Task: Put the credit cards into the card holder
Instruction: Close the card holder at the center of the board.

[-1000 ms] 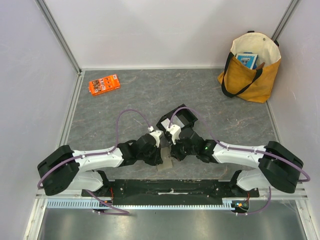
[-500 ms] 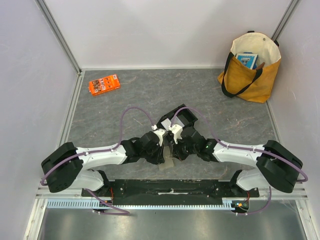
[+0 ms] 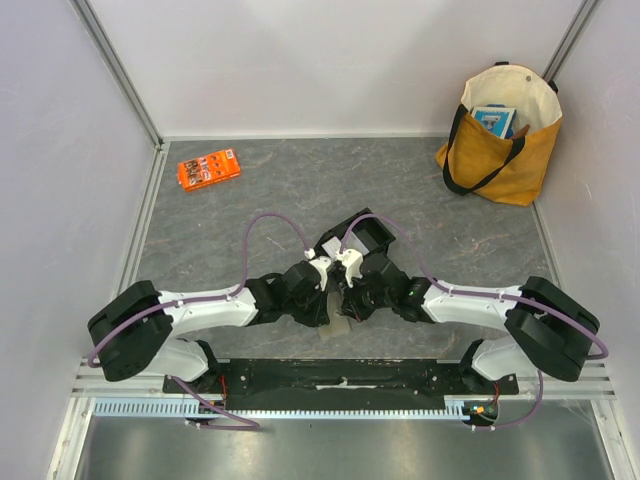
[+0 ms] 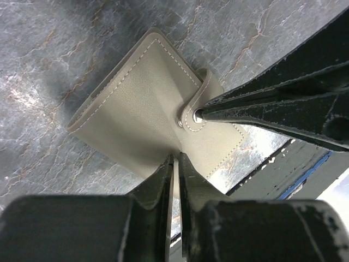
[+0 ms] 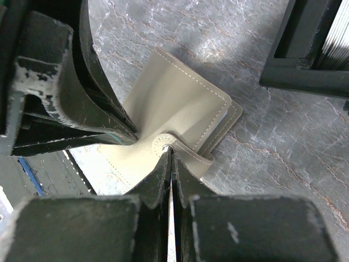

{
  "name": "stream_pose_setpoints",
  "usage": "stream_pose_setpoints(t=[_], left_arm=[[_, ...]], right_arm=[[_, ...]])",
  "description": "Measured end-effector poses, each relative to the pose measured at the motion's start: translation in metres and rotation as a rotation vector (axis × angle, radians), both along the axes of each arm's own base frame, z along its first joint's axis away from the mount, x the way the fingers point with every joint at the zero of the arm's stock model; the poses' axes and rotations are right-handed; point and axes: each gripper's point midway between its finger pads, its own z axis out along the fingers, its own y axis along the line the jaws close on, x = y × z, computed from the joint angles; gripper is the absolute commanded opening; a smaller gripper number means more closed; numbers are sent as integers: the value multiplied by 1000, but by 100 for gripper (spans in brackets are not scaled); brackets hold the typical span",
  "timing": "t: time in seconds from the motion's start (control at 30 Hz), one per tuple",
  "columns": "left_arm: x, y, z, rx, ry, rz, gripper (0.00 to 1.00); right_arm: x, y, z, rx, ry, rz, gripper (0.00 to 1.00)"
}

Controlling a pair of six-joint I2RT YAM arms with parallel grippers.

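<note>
A grey marbled table (image 3: 420, 190) is being enclosed by pale walls. At the far left an orange packet (image 3: 208, 168) is lying well apart from the arms. Near the middle, towards the near edge, the card holder (image 4: 136, 103) is lying flat with its strap closed over the snap, and from above it is being largely covered by both wrists. The left gripper (image 4: 175, 157) is being pressed onto its edge, jaws drawn to a thin slit; whether anything is being pinched cannot be told. The right gripper (image 5: 170, 153), fully closed, is being held tip-first against the snap tab (image 4: 196, 115). Just beyond, a black tray (image 3: 372, 236) is being partly hidden by cables, and thin pale stacked edges (image 5: 334, 33) there are being cropped, too little for identification. At the far right a yellow tote bag (image 3: 500, 140) is standing.
</note>
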Motion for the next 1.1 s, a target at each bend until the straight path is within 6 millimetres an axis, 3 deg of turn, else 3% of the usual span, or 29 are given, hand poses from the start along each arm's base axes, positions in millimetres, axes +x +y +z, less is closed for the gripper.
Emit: stream_pose_setpoints(t=[0.63,1.1], left_arm=[[1,-2,-1,-17,29,20,10],[1,-4,-1,-21,21,13,8]], right_arm=[[4,11,-4,61,1,-2,5],[6,6,12,82,0,-46,4]])
